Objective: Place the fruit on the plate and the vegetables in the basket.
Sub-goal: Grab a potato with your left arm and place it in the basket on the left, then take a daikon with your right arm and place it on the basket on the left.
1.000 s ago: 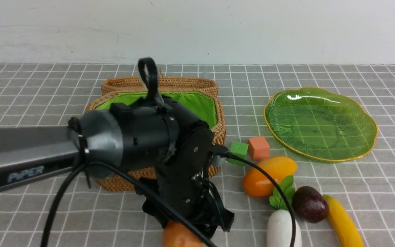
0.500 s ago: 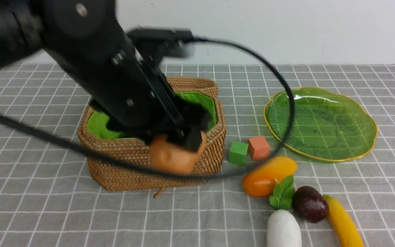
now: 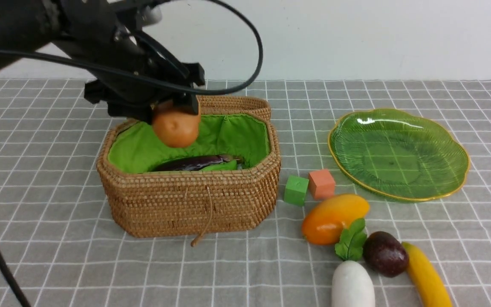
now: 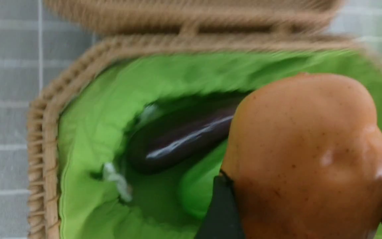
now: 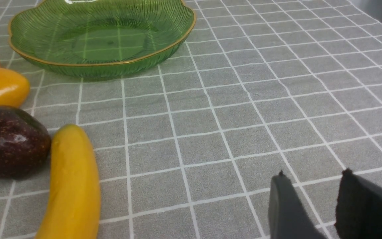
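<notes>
The left arm [image 3: 100, 42] is blocky, glossy black, a thick black cable [image 3: 261, 51] looping above the left jaws; the right jaws' fingers [image 5: 287, 212] are matte dark grey.

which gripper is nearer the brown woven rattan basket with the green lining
Left. The left gripper hangs right over the basket, holding the brown-orange potato. The right gripper is off by the curved yellow banana, over the grey checked cloth.

The brown basket [image 3: 186, 204] is sitting open at the middle left. The purple eggplant [image 3: 194, 163] is lying inside it, and the potato [image 3: 176, 128] is hanging just above. The green plate [image 3: 399, 153] is sitting at the right. The mango [image 3: 335, 217], radish [image 3: 352, 285], dark round fruit [image 3: 385, 253] and banana [image 3: 426, 277] are lying close together at the lower right.
</notes>
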Tool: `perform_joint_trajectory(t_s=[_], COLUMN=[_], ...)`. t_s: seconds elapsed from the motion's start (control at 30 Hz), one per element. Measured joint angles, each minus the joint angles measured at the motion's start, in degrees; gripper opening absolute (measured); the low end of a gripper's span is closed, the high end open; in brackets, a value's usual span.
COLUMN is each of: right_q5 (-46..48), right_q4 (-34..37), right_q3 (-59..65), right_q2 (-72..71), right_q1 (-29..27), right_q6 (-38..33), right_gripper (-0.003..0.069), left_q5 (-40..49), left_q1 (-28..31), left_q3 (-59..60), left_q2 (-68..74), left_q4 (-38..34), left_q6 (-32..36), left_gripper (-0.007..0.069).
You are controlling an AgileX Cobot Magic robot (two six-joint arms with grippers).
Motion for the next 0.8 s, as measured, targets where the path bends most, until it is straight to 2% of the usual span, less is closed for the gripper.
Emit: perform_joint_trajectory(t_s=[0.17, 0.37, 0.47, 0.7, 0.8], right_q5=[0.0, 0.0, 0.0, 0.0, 0.0], right_q4=[0.0, 0.0, 0.0, 0.0, 0.0], right_q3=[0.0, 0.0, 0.0, 0.0, 0.0], right_q2=[0.0, 0.0, 0.0, 0.0, 0.0], right_q1=[0.0, 0.0, 0.0, 0.0, 0.0], right_q6=[0.0, 0.0, 0.0, 0.0, 0.0], right_gripper=[0.0242, 0.0242, 0.0242, 0.0242, 0.0242], left_q5=[0.0, -0.1, 0.2, 1.9, 6.1], left_q1=[0.0, 0.0, 0.0, 0.0, 0.0], left_q3=[0.0, 0.0, 0.0, 0.0, 0.0], left_q2=[2.3, 2.3, 2.3, 2.1, -0.8], left_q4=[1.0, 1.1, 1.2, 2.1, 2.3], left_q6=[-3.3, -3.8, -3.8, -2.4, 2.1], left_gripper=[0.0555, 0.0631, 0.0636, 0.0575, 0.0498])
